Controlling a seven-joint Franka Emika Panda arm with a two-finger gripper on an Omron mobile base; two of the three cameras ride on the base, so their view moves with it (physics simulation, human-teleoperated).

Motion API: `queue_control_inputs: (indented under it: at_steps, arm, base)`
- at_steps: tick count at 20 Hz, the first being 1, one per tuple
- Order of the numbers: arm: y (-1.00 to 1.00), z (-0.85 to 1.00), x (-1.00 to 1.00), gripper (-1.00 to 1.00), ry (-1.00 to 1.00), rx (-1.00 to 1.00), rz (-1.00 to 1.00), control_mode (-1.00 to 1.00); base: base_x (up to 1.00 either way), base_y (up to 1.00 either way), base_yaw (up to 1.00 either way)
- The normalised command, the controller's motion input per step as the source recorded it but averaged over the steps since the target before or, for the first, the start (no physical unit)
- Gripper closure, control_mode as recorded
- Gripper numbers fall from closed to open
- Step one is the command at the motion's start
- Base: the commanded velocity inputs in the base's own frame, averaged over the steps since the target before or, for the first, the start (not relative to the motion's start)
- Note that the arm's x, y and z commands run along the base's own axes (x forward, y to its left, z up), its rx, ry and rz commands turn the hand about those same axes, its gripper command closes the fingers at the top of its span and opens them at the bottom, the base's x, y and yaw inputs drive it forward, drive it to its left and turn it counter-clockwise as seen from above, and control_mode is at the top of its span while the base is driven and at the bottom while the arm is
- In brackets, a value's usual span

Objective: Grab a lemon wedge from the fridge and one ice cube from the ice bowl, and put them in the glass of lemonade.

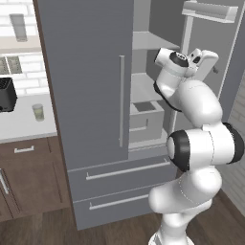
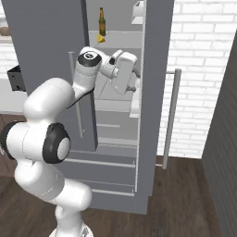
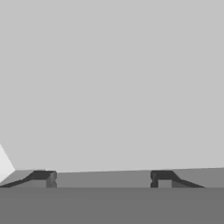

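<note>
The fridge (image 1: pixel 86 81) stands with its left door closed and its right door swung open. On an upper shelf a small yellow lemon wedge (image 2: pixel 100 40) lies at the foot of a brown bottle (image 2: pixel 101 21). My gripper (image 2: pixel 135 79) is in front of the fridge opening, beside the open right door, below and to the right of the wedge. In the hand view the gripper (image 3: pixel 103 178) is open: its two dark fingertips (image 3: pixel 43 177) stand far apart with nothing between them, facing the door's plain grey inner side. The glass of lemonade (image 1: pixel 38 112) stands on the counter left of the fridge. The ice bowl and ice cube are out of view.
The open right door (image 2: pixel 155 92) with its long handle (image 2: pixel 171 115) hangs close to my hand's right side. A grey bin (image 1: pixel 146 117) sits on a lower shelf. A black toaster (image 1: pixel 7 94) is on the counter. A brick wall (image 2: pixel 203 69) runs along the right.
</note>
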Motion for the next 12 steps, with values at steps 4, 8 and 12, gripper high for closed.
queue_control_inputs:
  at_steps: [4,8,12]
  arm:
    - [0.32,0.08,-0.67,-1.00,-0.15,0.02,0.03,-1.00]
    - [0.57,0.27,-0.72,-1.00,-0.11,0.01,0.10,-1.00]
    - [0.63,0.35,-0.77,-1.00,-0.12,0.01,0.15,-1.00]
  base:
    - [0.00,0.00,0.00]
    - [0.00,0.00,0.00]
    - [0.00,0.00,0.00]
